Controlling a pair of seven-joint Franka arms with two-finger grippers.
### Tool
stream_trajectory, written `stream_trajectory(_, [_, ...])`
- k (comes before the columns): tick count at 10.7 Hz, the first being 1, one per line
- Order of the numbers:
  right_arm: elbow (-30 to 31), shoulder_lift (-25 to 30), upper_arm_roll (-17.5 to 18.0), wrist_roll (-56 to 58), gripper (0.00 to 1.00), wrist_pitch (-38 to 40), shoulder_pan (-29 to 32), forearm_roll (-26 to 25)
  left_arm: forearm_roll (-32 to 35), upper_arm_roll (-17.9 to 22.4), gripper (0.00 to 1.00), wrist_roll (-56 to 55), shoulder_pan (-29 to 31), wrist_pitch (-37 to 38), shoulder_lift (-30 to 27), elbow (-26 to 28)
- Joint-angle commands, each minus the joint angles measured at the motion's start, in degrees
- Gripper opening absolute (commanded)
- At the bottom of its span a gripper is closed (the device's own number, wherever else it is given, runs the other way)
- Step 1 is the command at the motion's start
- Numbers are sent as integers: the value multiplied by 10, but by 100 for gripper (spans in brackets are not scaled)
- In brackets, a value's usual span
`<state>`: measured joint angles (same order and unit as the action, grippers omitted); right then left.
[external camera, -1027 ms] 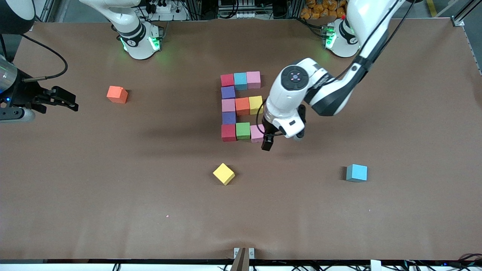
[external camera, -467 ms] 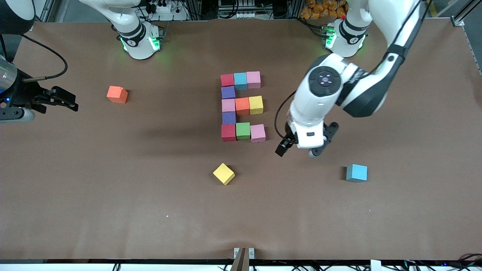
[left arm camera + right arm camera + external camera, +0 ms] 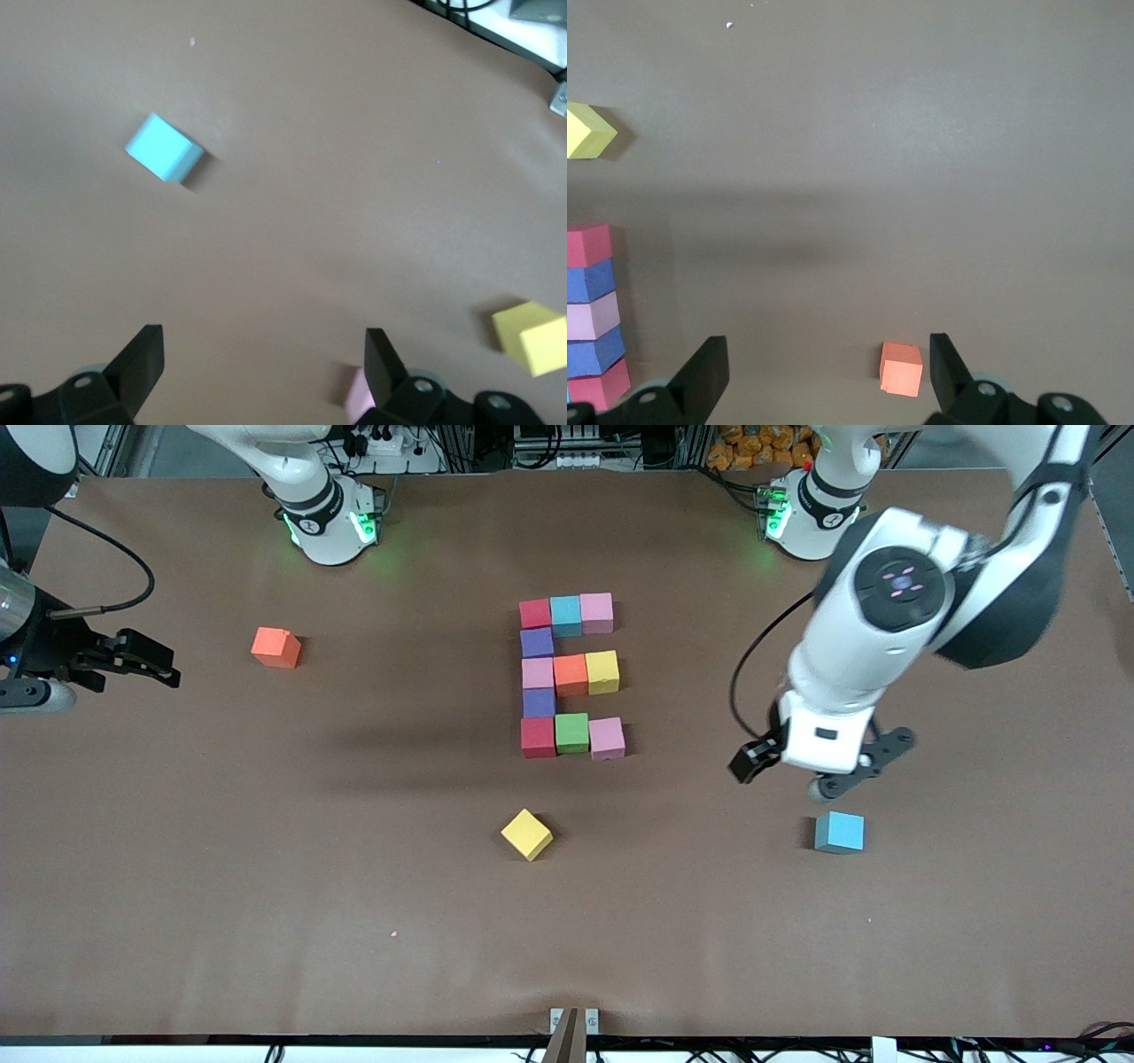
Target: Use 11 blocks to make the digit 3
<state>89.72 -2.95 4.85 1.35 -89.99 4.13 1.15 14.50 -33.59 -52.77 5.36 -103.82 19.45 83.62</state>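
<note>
Brown matte table [image 3: 266,886], flat, cloth-like, faint creases.

Left arm [image 3: 895,620]: glossy white shell, black joints, comes in from its base at the view's upper right. Left gripper [image 3: 819,772] up in the air over bare table, just at 11 o'clock of the loose teal block [image 3: 839,832]; black fingers spread wide, nothing between them. In the left wrist view both fingertips [image 3: 142,354] flank bare table, with the teal block [image 3: 164,149] apart from them.

Right arm waits at the right arm's end of the table. Right gripper [image 3: 146,662] is up over the table's edge, at 9 o'clock of the loose orange block [image 3: 275,646]; fingers spread, empty. Right wrist view shows wide-apart fingertips [image 3: 709,363] and the orange block [image 3: 902,369].

Digit 3 [image 3: 571,676] at table centre: eleven small matte foam cubes, sharp-edged, all one size, touching. Seen from the front camera it reads mirrored.
- Column of five on the right arm's side: red, purple, pink, purple, red.
- Top bar: red, teal, pink.
- Middle bar: pink, orange, yellow.
- Bottom bar: red, green, pink [image 3: 607,738]; this pink one sits slightly skewed.

Loose yellow block [image 3: 526,834] at 6 o'clock of the digit, turned diamond-wise, well apart. Teal block at 4 o'clock of the digit, squared to the table. Orange block at 9 o'clock, well apart.
</note>
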Motion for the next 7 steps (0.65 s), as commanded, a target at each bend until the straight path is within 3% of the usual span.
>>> stream_trajectory(1, [2,3,7,-2,100,-2,10,2,-66,50,100,156,20,21,-70,16])
stream_trajectory(4, [1,3,7,-2,100,-2,10,3,-128,166,100,306,-27,64,-122,17])
stream_trajectory(7, [1,3,7,-2,100,-2,11,3,-152,208,100,383,-29,106,-155,16])
